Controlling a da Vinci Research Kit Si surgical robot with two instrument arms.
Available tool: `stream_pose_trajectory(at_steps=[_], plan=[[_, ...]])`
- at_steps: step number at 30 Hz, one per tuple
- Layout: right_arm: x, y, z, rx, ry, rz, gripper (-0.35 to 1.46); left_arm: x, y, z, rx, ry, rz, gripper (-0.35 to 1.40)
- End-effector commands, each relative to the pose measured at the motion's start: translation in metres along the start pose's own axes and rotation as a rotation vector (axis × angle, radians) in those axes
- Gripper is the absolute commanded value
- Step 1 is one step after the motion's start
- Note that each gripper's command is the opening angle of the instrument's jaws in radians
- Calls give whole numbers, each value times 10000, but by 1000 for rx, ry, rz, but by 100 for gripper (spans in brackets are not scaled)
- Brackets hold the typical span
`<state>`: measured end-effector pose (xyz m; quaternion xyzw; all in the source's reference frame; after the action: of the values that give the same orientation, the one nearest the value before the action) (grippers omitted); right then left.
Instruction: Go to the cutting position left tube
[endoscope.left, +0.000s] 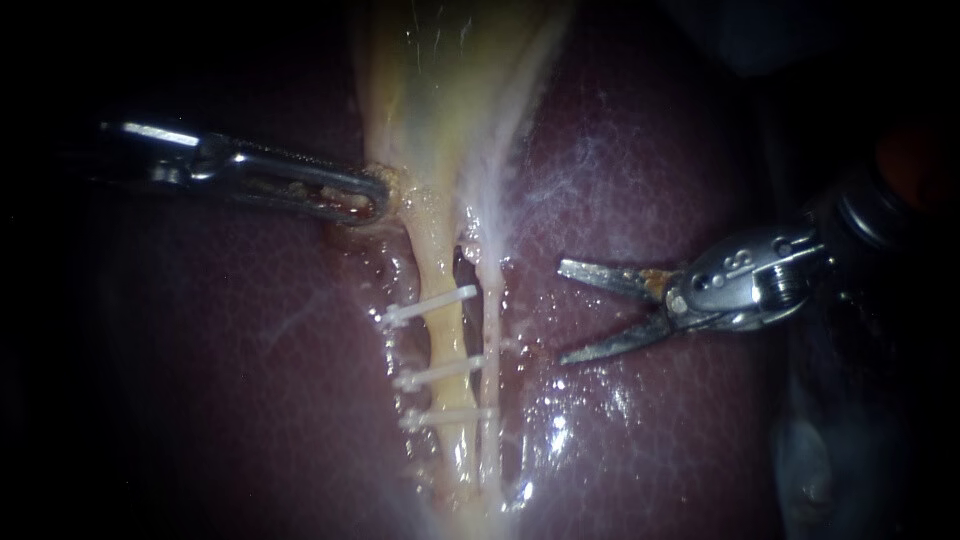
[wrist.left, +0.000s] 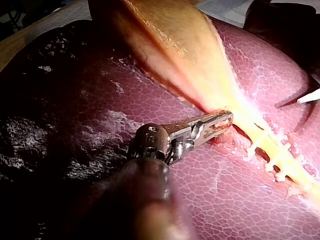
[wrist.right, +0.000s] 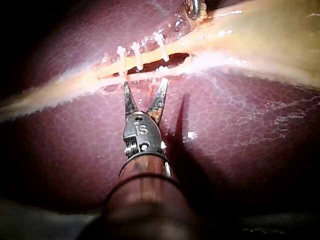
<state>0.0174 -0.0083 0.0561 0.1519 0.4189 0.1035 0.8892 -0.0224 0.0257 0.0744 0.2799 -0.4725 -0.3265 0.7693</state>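
Yellow left tube (endoscope.left: 447, 300), crosswise to our wide-spread right instrument (endoscope.left: 562, 312), lies beyond right tube (endoscope.left: 490, 300); left instrument (endoscope.left: 375, 196) clamps gallbladder (endoscope.left: 450, 80).

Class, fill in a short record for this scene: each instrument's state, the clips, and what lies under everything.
left instrument: shut on gallbladder edge
right instrument: open, over liver, not touching left tube
clips: three, white, across left tube
underneath: liver
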Motion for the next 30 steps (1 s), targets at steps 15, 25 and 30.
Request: stream_pose_trajectory(at_steps=[15,25,30], plan=[[0,0,0,11,3,0,140,-47,-11,-75,-29,-26,-20,-35],[5,1,6,51,17,-4,140,-49,-12,-82,-40,-35,-18,-35],[9,1,13,111,34,108,140,-48,-13,-81,-41,-36,-18,-35]])
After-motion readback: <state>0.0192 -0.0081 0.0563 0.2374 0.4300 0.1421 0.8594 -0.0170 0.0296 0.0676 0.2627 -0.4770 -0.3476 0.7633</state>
